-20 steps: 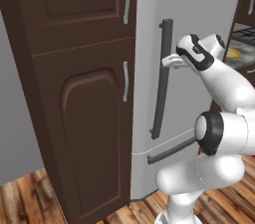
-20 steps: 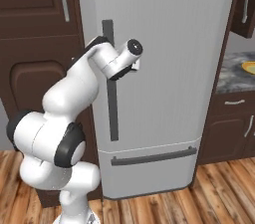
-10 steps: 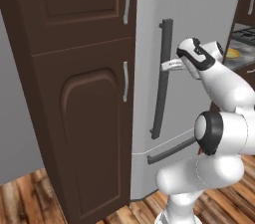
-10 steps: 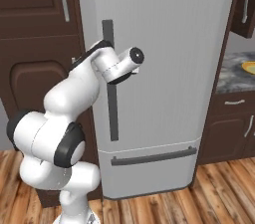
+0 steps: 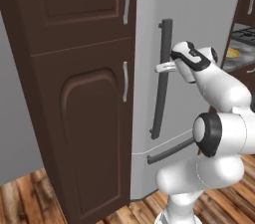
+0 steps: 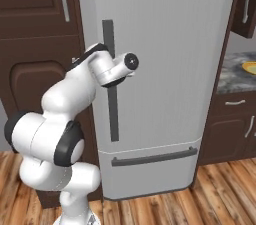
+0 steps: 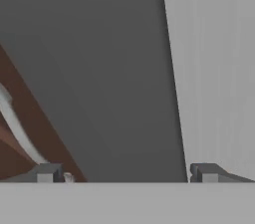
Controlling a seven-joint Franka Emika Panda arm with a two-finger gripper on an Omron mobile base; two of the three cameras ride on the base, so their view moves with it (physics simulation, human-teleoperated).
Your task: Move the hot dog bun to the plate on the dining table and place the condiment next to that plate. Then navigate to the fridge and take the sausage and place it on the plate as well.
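My claw (image 5: 160, 67) stands open astride the fridge (image 6: 165, 69) handle (image 5: 161, 78), sausage presumably behind the shut door; closing off-centre toward nine o'clock, I could slip off.

Both base views face the fridge (image 5: 199, 19) from behind the arm, left and right, sharing its dark vertical handle (image 5: 162, 78) at frame centre; the hand view sits close against that handle (image 7: 99, 68)
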